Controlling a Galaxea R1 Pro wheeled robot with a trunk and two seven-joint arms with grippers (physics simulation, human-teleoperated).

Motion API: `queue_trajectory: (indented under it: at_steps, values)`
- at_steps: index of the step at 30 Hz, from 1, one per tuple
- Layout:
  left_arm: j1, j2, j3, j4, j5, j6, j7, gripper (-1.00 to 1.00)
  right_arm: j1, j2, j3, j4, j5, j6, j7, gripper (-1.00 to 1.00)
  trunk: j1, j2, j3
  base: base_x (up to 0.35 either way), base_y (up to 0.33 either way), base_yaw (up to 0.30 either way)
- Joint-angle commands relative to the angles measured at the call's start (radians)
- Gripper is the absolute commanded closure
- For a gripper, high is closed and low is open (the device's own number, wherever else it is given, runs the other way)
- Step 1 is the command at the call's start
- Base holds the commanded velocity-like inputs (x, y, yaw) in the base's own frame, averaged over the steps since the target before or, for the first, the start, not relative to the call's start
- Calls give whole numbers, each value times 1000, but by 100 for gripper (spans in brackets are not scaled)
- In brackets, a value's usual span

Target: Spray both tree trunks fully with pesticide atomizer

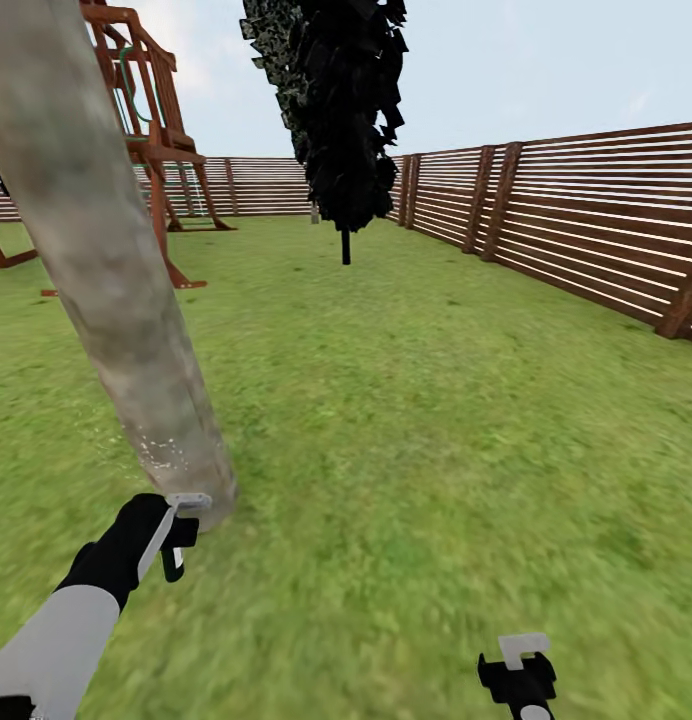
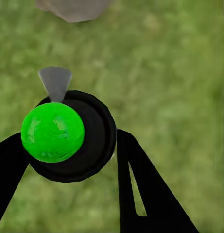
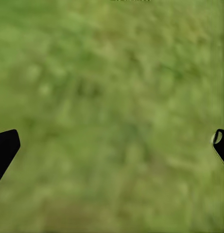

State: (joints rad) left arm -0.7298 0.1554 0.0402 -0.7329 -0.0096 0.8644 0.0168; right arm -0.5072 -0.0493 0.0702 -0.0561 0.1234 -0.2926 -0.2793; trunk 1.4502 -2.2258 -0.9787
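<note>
While clamped in the left pincer (image 1: 176,540) at seven o'clock, slim black pesticide atomizer (image 2: 73,138) with green-looking top points near thick pale mottled tree trunk (image 1: 106,270); whitish specks (image 1: 161,455) low on bark. Best swept upward, nozzle close. Right pincer (image 3: 112,145) apart over blurry green lawn (image 1: 436,420); slatted reddish-brown fence (image 1: 586,220) at two o'clock.

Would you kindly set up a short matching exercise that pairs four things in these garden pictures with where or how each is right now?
Things:
1. left tool
2. right tool
3. trunk
4. fence

States:
a. open over grass
b. runs along the lawn's right edge
c. shut on the atomizer
d. pale, with whitish specks near its base

Pairs: 1-c, 2-a, 3-d, 4-b
</note>
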Motion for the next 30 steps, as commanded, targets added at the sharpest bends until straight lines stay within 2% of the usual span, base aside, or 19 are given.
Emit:
queue_trajectory:
  at_steps: [1,7,9,11,13,19,30]
  values:
    - [-5,0,1,-2,-1,6,2,100,-1,0,6,1,7,1,-8,-100,0,0,-1,0,-275,118]
    - [-26,2,3,-6,5,9,1,100,-1,0,6,1,7,1,-8,-100,0,0,-1,31,-113,253]
    - [-71,4,4,-6,4,50,0,100,-1,-1,6,1,7,1,-8,-100,0,0,-1,3,-4,276]
    - [-134,6,4,-6,3,122,0,100,-1,-1,6,1,7,1,-8,-100,0,0,-1,1,-1,277]
    - [-151,7,4,-6,0,131,0,100,-1,-1,6,1,7,1,-8,-100,0,0,-1,0,0,277]
    - [-166,9,5,-6,-1,136,0,100,-1,-1,6,1,7,1,-8,-100,0,0,-1,0,0,221]
    - [-163,2,4,-48,-2,137,0,100,-1,-3,6,1,8,0,-8,-100,0,0,-1,159,-165,8]
